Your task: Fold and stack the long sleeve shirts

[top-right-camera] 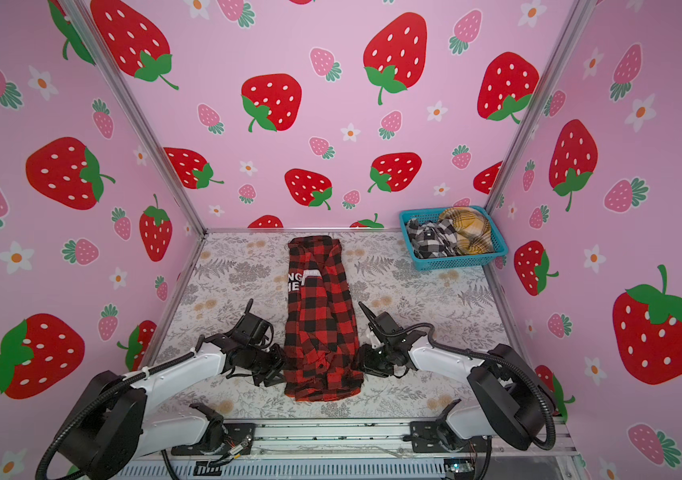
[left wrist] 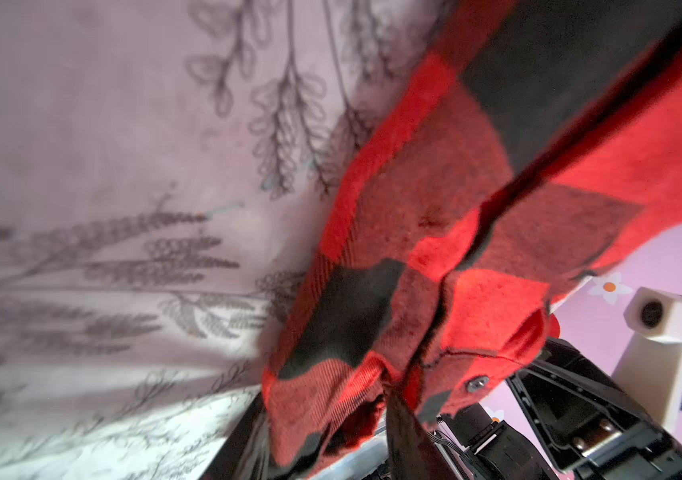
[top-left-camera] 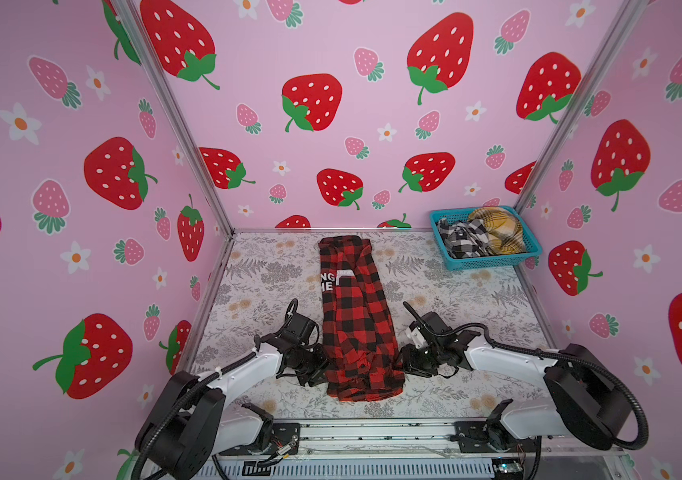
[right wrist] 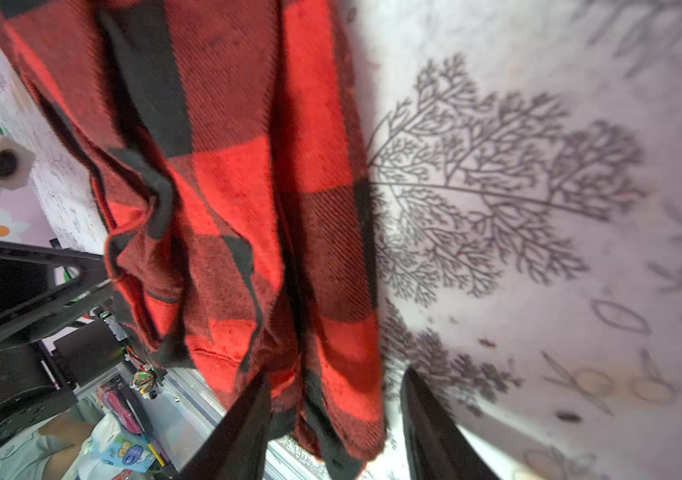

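In both top views the red-and-black shirt (top-left-camera: 352, 316) (top-right-camera: 318, 316) lies at the centre of the floral table (top-left-camera: 256, 291), folded into a narrow strip. Its long axis runs straight up the frame, from the lower end between the two arms to the upper end by the back wall. A dark button shows near the lower end. Left of centre on its upper half, a black patch (top-left-camera: 328, 281) carries cut-off white letters, "NG" over "HE", beside a small tag reading "BER". The left gripper (top-left-camera: 325, 368) (left wrist: 327, 407) straddles the shirt's lower left edge, cloth filling its jaws. The right gripper (top-left-camera: 397, 365) (right wrist: 337, 374) straddles the lower right edge, jaws spread, with a gap beside the cloth. At upper right the teal basket (top-left-camera: 493, 264) holds the black-and-white shirt (top-left-camera: 462, 239) and the mustard shirt (top-left-camera: 497, 232), both bunched.
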Action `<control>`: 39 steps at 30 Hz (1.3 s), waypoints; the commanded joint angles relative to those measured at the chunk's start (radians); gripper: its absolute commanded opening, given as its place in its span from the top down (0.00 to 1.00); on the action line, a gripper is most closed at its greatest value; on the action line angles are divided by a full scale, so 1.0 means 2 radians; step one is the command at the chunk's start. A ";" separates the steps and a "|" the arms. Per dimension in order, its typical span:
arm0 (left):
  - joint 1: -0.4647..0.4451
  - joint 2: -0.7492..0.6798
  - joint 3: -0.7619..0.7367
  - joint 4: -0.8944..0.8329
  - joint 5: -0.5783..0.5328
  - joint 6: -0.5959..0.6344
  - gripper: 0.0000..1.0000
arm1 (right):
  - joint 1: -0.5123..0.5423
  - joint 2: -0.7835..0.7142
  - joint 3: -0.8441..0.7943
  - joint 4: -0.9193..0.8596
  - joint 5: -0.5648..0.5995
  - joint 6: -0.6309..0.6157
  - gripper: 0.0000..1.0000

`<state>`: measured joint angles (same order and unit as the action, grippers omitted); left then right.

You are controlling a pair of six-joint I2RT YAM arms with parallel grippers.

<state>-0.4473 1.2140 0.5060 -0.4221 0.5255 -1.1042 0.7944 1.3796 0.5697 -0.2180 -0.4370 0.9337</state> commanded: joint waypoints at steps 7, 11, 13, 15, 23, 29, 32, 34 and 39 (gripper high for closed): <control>-0.053 -0.001 0.045 -0.013 -0.036 -0.043 0.53 | -0.003 -0.004 -0.001 -0.034 0.032 -0.006 0.55; -0.069 0.036 0.054 0.009 -0.040 -0.046 0.54 | -0.003 -0.009 -0.005 -0.035 0.036 -0.004 0.57; -0.071 0.047 0.057 0.018 -0.040 -0.048 0.54 | -0.002 -0.012 -0.009 -0.033 0.037 -0.002 0.58; -0.073 0.059 0.058 0.029 -0.037 -0.051 0.55 | -0.002 -0.014 -0.012 -0.031 0.036 -0.001 0.59; -0.089 0.090 0.080 0.047 -0.033 -0.055 0.58 | -0.002 -0.015 -0.021 -0.020 0.034 0.003 0.62; -0.095 0.089 0.085 0.048 -0.030 -0.055 0.69 | -0.002 -0.018 -0.024 -0.018 0.034 0.005 0.64; -0.097 0.089 0.081 0.050 -0.031 -0.057 0.83 | -0.002 -0.018 -0.026 -0.015 0.034 0.005 0.64; -0.096 0.095 0.078 0.053 -0.026 -0.056 0.99 | -0.002 -0.017 -0.026 -0.014 0.035 0.006 0.65; -0.097 0.082 0.080 0.018 -0.019 -0.040 1.00 | -0.002 -0.022 -0.026 -0.017 0.040 0.010 0.67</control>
<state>-0.6365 1.3960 0.6449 -0.3222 0.4709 -1.1980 0.7918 1.3521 0.5392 -0.2260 -0.3901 0.9272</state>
